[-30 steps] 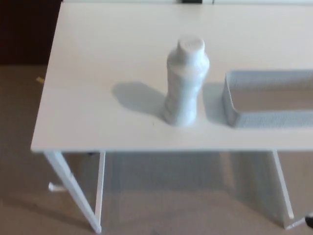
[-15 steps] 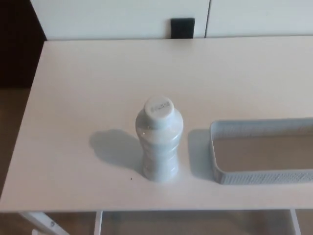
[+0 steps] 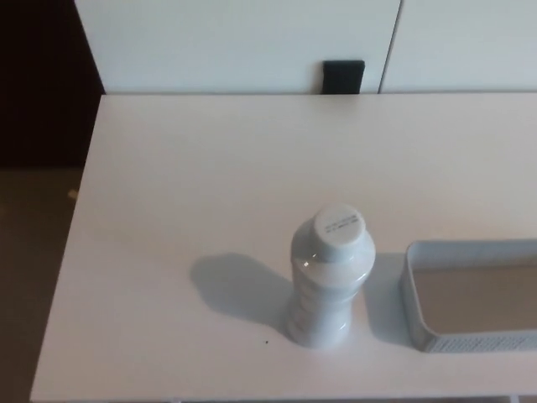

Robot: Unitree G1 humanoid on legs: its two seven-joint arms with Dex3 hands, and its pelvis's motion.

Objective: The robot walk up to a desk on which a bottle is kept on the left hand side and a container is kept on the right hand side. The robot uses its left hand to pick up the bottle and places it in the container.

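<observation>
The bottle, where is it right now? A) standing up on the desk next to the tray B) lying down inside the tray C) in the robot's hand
A: the bottle stands upright on the desk, left of the tray, with a gap between them and no hand in view.

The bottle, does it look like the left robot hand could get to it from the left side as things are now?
Probably yes. The bottle stands upright on the desk with bare surface on its left; the container sits apart on its right. No robot hand is in view yet, so actual reach is unconfirmed.

Head view, steeply down onto desk
</observation>
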